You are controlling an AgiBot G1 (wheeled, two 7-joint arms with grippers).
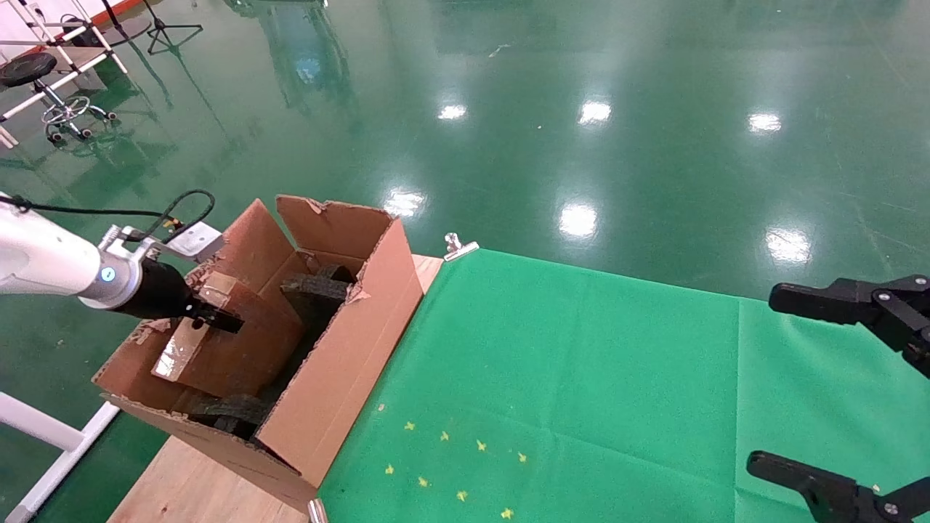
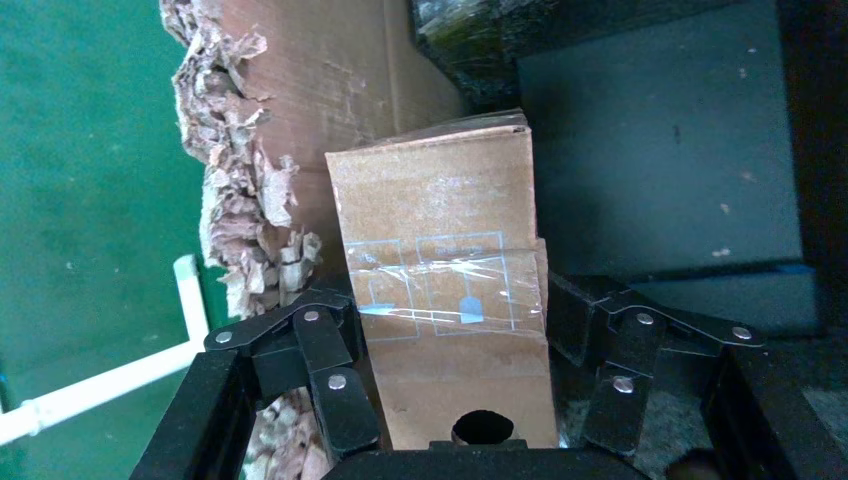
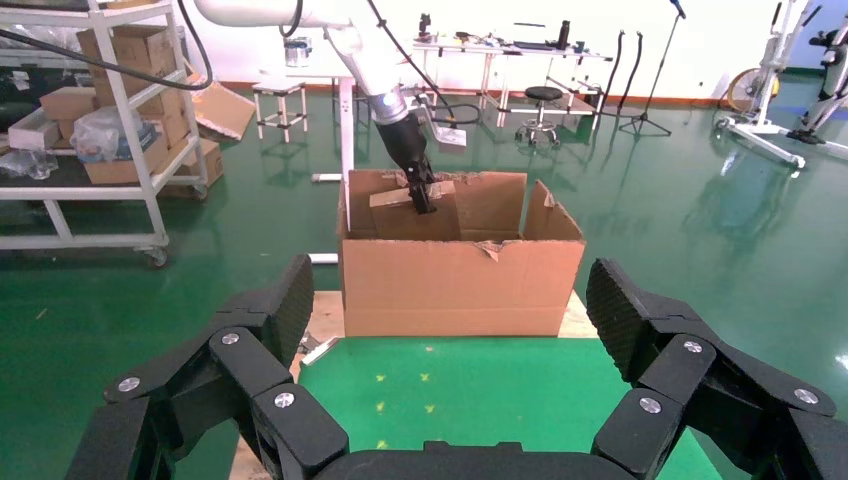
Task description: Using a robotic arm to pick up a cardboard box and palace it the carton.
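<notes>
The white robotic arm is my left arm; it reaches into the carton, a large brown one with upright torn flaps at the table's left end. My left gripper is shut on the small taped cardboard box and holds it tilted inside the carton, above the black foam pieces. In the left wrist view the box sits between the black fingers. The right wrist view shows the carton, the box and the arm. My right gripper is parked, open and empty, at the far right.
A green cloth with small yellow marks covers the table; bare wood shows under the carton. A metal clip holds the cloth's far corner. Shelves with boxes and stools stand on the green floor beyond.
</notes>
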